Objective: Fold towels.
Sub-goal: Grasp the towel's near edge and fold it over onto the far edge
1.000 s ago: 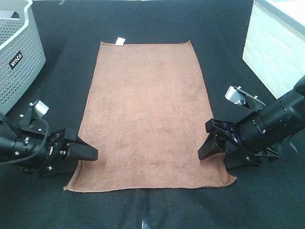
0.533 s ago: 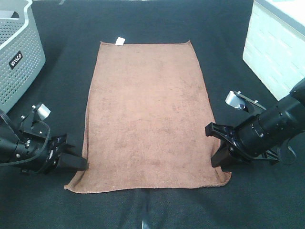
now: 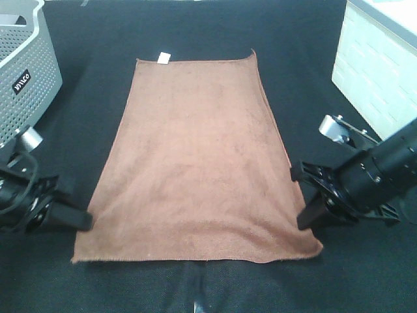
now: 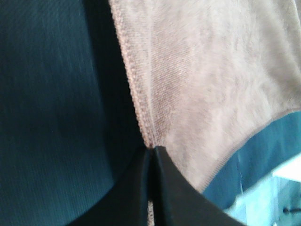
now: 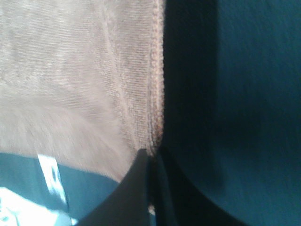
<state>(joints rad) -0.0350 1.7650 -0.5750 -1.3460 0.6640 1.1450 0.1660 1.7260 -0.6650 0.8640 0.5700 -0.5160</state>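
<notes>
Across the black table, the brown towel lies flat and unfolded in the middle, so no fold is yet made and the whole task remains. Grey perforated basket at far left and white bin at far right stand apart from it; contents of neither are visible. Left gripper is clenched on the near-left hem and right gripper on the near-right hem, judged ready to carry the near end toward the far edge, where a small white tag marks the far-left corner

Grey perforated basket and white box flank black mat.
</notes>
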